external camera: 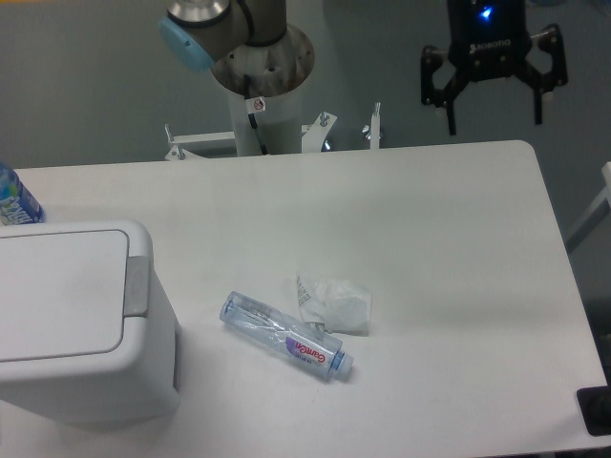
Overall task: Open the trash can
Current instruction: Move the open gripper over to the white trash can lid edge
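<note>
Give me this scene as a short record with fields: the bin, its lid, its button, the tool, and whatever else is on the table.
bin: white trash can at the table's front left
lid: flat, closed
button: grey push button on the lid's right edge, untouched
tool: black two-finger tool, open, empty, hanging past the table's far right edge, well away from the bin
table: white table
other items: crushed clear bottle lying right of the bin; crumpled plastic wrapper just behind it; blue-labelled bottle at the left edge, partly cut off
task state: not yet started
</note>
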{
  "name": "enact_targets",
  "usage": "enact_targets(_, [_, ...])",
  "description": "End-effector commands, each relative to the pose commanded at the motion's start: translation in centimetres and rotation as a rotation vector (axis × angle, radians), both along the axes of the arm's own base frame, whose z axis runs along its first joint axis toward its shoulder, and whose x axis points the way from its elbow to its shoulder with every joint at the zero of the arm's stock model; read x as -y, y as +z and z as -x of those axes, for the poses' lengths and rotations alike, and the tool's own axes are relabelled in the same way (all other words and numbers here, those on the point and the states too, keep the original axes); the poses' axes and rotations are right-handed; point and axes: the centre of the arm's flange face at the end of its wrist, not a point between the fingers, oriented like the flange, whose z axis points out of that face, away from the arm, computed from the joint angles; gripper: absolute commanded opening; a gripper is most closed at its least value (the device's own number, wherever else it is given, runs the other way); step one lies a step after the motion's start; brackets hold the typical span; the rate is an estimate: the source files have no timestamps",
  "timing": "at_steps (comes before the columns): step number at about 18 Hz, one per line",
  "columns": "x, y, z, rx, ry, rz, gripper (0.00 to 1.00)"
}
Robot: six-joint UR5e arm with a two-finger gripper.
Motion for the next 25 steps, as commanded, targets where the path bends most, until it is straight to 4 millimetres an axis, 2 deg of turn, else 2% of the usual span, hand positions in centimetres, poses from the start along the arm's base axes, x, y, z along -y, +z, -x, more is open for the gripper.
enact_targets(7, [-3.3,0.4,-2.4,0.025,0.044,-0.069,1.00])
enact_targets(9, [-5.3,0.2,-4.0,0.044,0.030,-0.082,1.00])
enact_targets(12, [-7.8,0.0,-5.0,0.092,0.082,-0.120,1.00])
enact_targets(15, [-12.2,-0.3,-8.2,0.149,0.089,-0.154,1.00])
enact_targets(18, [-15.0,-1.8,-9.7,0.250,0.212,-0.198,1.00])
enact_targets(22, [-18.5,-2.8,-13.4,0.304,0.203,-0.200,1.00])
enact_targets(25, [-21.4,-4.9,-16.3,0.402,0.199,-0.201,1.00])
